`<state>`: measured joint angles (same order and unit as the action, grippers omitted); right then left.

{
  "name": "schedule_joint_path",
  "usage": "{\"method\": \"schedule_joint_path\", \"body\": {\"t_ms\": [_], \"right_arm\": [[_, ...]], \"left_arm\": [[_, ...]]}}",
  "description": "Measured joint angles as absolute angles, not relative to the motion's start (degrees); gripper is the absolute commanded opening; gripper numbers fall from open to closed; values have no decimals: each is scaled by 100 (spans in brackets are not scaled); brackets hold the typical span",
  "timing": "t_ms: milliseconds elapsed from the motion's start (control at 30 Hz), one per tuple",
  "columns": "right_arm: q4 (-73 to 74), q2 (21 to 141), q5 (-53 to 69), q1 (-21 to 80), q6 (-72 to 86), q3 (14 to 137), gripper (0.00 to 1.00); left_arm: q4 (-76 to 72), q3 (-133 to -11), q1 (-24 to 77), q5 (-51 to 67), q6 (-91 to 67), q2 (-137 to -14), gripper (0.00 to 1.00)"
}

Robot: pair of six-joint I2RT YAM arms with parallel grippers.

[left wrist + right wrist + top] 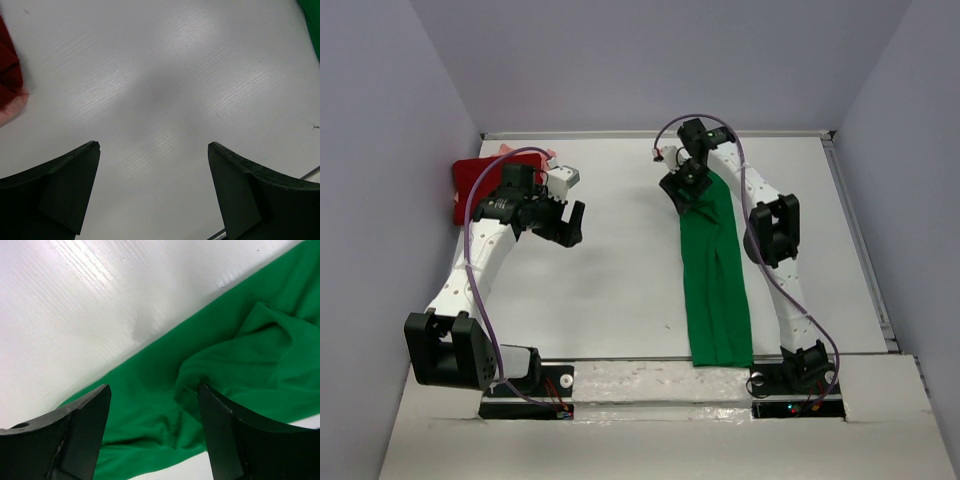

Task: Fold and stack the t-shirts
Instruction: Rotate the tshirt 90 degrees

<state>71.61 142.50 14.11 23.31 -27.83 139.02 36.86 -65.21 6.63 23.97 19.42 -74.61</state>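
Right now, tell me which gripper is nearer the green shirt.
Right. The right gripper hangs over the green shirt; the left gripper is off by the dark red shirt.

No legible text, labels, brands or nos. anywhere in any view.

Both arms reached forward, both grippers held open.

The left arm (470,268) is raised from its base at the near left corner and bent inward at the wrist, so that the left gripper (570,222) is pointed toward the middle and slightly down. Its jaws are spread wide, and its two dark fingers (65,185) are seen well apart in the left wrist view. The right arm (782,285) is stretched far forward from its base, folded at the elbow, with the wrist turned back and downward. The right gripper (685,195) is held low, its jaws likewise parted widely.
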Motion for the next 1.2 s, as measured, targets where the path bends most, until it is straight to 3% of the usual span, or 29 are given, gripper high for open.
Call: {"method": "schedule_joint_path", "body": {"t_ms": [467,700,967,1200], "right_arm": [[6665,13052,296,2274,-2832,13745,74],[6191,13310,-469,1848,-2740,13078,72],[6082,13631,-639,1238,-2670,12665,67],[6106,13513,-340,1278,-2606,12374,57]], "left_arm": [[3686,-6521,663,2421,1942,-7461,99],[3688,-6521,663,2425,1942,-7461,99],[3686,-6521,663,2451,1942,-7461,99],[3686,-6521,663,2471,1942,-7461,99]]}}
